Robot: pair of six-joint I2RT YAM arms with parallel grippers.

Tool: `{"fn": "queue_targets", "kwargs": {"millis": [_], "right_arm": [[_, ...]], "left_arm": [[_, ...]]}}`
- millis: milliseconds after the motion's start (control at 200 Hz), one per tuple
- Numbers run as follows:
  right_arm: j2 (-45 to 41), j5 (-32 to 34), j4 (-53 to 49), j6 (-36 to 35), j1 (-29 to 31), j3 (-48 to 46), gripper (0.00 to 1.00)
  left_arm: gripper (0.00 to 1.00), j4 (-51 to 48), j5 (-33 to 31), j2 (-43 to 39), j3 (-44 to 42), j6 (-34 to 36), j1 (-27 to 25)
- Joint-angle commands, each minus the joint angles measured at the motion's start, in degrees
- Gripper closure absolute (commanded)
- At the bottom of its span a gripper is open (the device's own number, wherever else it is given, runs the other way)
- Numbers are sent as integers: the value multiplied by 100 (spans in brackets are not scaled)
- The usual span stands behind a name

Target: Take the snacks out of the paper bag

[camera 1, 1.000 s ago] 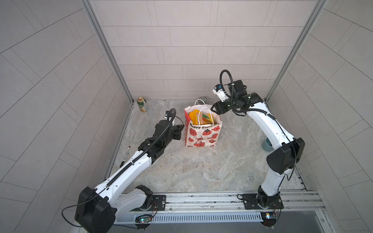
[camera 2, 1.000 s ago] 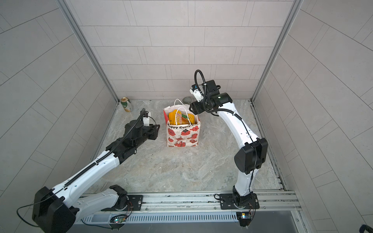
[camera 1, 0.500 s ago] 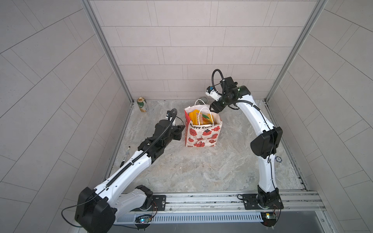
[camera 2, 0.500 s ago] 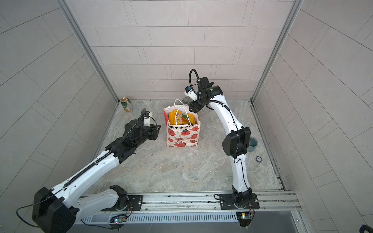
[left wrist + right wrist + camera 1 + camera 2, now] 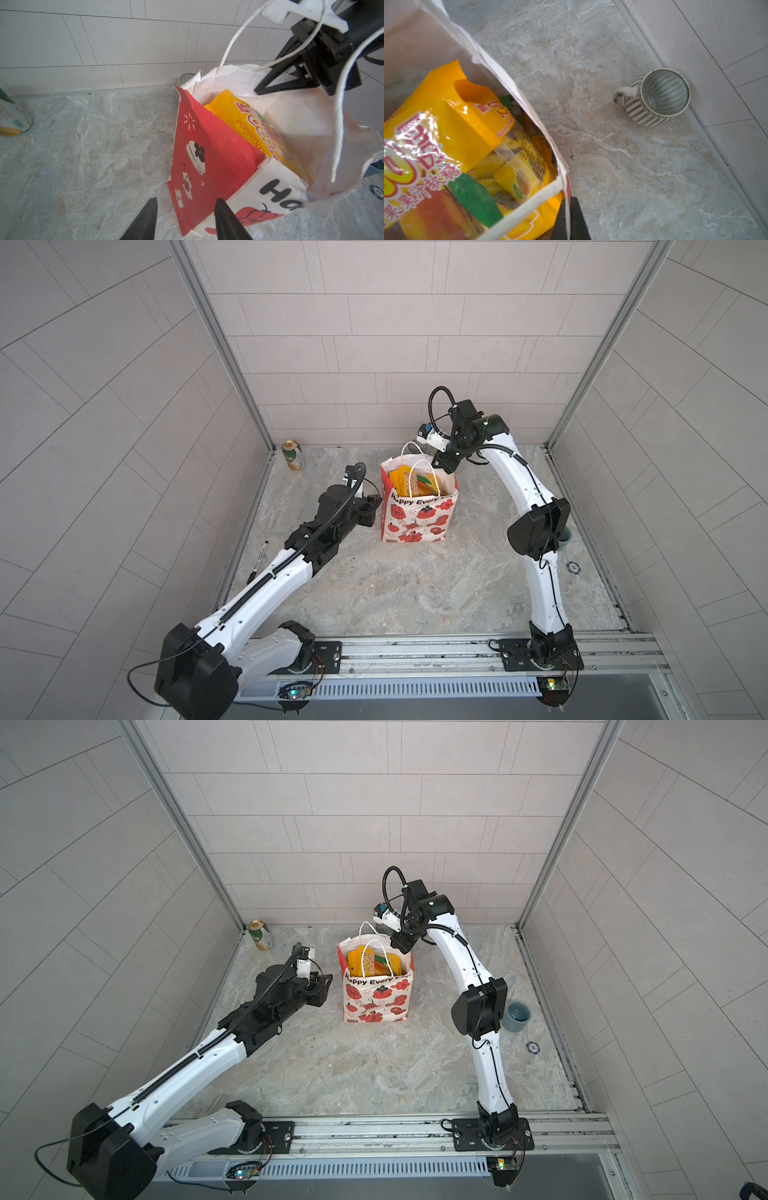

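no snacks (image 5: 409,484) are out yet; they sit in the paper bag (image 5: 417,520) at the table's (image 5: 415,597) 12 o'clock. right claw (image 5: 568,207) pinches its 1 o'clock rim; left claw (image 5: 186,200), fingers apart, at 9 o'clock.

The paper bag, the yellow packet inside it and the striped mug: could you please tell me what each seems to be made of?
The paper bag: matte printed paper, seemingly; its rim is torn and creased.
The yellow packet: glossy plastic film; glare spots, wrinkles and a clear window showing wrapped sweets.
The striped mug: probably glazed ceramic; thick rim, soft sheen inside.
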Motion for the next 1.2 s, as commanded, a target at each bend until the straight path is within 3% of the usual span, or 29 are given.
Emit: {"fn": "queue_targets", "kwargs": {"millis": [0, 285, 410, 826, 1021, 1191], "right_arm": [[-183, -123, -107, -137, -4, 96, 100], [-165, 276, 698, 937, -248, 193, 100], [-37, 572, 796, 1149, -316, 568, 100], [-191, 421, 1232, 1619, -319, 1052, 100], [-911, 303, 1568, 1640, -201, -34, 100], [-1848, 389, 2400, 1811, -101, -1653, 100]], "left_arm": [[50, 238, -136, 101, 276, 151, -20], [49, 473, -663, 492, 905, 195, 46], [49, 415, -556, 774, 1444, 247, 175], [51, -678, 64, 1643, 3350, 950, 265], [52, -1053, 97, 1432, 3106, 953, -95], [52, -1362, 244, 1309, 2721, 890, -483]]}}
